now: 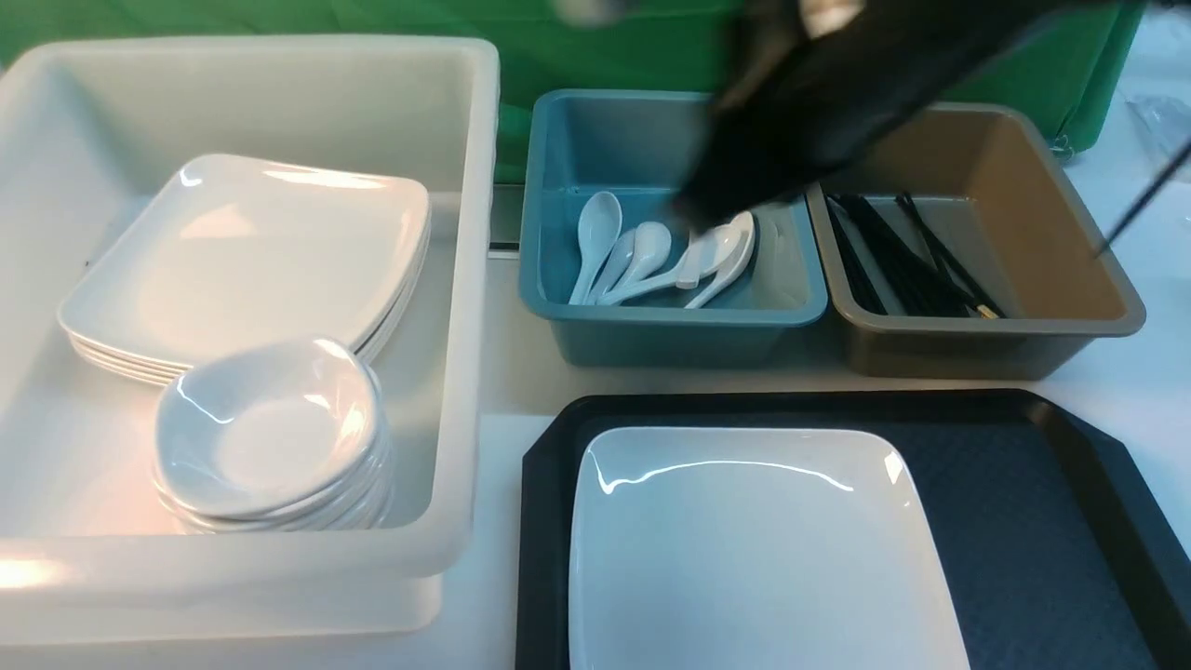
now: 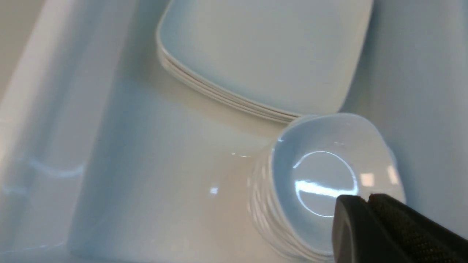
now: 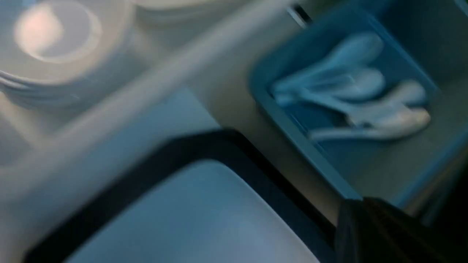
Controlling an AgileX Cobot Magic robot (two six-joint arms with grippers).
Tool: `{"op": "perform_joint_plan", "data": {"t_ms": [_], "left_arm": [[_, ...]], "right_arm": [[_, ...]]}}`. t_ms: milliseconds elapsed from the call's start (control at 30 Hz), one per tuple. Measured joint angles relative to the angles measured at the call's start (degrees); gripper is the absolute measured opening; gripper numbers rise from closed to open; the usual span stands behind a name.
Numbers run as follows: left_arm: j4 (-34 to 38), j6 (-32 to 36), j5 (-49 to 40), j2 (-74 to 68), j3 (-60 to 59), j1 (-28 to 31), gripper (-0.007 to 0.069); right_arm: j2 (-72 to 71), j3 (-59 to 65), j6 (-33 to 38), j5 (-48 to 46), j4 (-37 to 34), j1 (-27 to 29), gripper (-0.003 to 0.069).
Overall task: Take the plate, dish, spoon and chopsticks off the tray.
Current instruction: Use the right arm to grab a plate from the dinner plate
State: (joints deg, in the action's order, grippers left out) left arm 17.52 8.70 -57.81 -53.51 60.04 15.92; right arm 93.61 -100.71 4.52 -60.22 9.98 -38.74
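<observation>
Plate is sitting alone on the tray, seemingly last to clear, while left fingers and right fingers are hanging clenched, empty, needing opening onto its rim next.

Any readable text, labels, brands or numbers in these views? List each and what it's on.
None: no word, label, brand, number or sign can be read in any view.
The plate, tray, white bin, blue bin and brown bin all show plain surfaces.
The right wrist view is motion-blurred, so any fine print there could not be made out.
</observation>
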Motion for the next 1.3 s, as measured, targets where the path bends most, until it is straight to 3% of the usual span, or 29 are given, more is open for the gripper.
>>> {"op": "perform_joint_plan", "data": {"t_ms": [67, 100, 267, 367, 467, 700, 867, 1133, 1267, 1300], "left_arm": [[1.2, 1.7, -0.1, 0.0, 0.0, -1.3, 0.0017], [1.2, 1.7, -0.1, 0.0, 0.0, -1.5, 0.0017], [1.4, 2.3, -0.1, 0.0, 0.0, -7.9, 0.0017], [1.4, 2.9, -0.1, 0.0, 0.0, -10.0, 0.0017], [1.3, 3.4, -0.1, 0.0, 0.0, -12.7, 0.0017], [0.6, 3.5, -0.2, 0.0, 0.0, -13.5, 0.0017], [0.5, 3.5, -0.4, 0.0, 0.0, -13.6, 0.0017], [0.3, 3.5, -0.4, 0.0, 0.0, -13.6, 0.0017], [0.3, 3.5, -0.4, 0.0, 0.0, -13.6, 0.0017], [0.3, 3.5, -0.4, 0.0, 0.0, -13.6, 0.0017]], "right_arm": [[-1.8, 3.5, 0.0, -2.0, -2.9, 6.9, 0.0019], [-2.1, 3.9, 0.0, -2.1, -3.4, 7.5, 0.0019], [-2.9, 19.0, 4.9, 1.1, -19.1, 21.5, 0.0019], [-1.4, 24.5, 7.0, 4.9, -23.1, 24.2, 0.0026], [2.7, 29.6, 8.5, 9.7, -25.3, 26.3, 0.0113], [11.5, 30.3, 9.5, 17.5, -26.1, 27.3, 0.0405], [14.4, 30.3, 8.2, 21.8, -26.4, 27.3, 0.0497], [17.0, 30.3, 8.9, 22.2, -27.4, 27.3, 0.0477], [17.2, 30.3, 11.4, 21.2, -29.3, 27.3, 0.0288], [17.2, 30.3, 11.6, 21.2, -29.3, 27.3, 0.0281]]}}
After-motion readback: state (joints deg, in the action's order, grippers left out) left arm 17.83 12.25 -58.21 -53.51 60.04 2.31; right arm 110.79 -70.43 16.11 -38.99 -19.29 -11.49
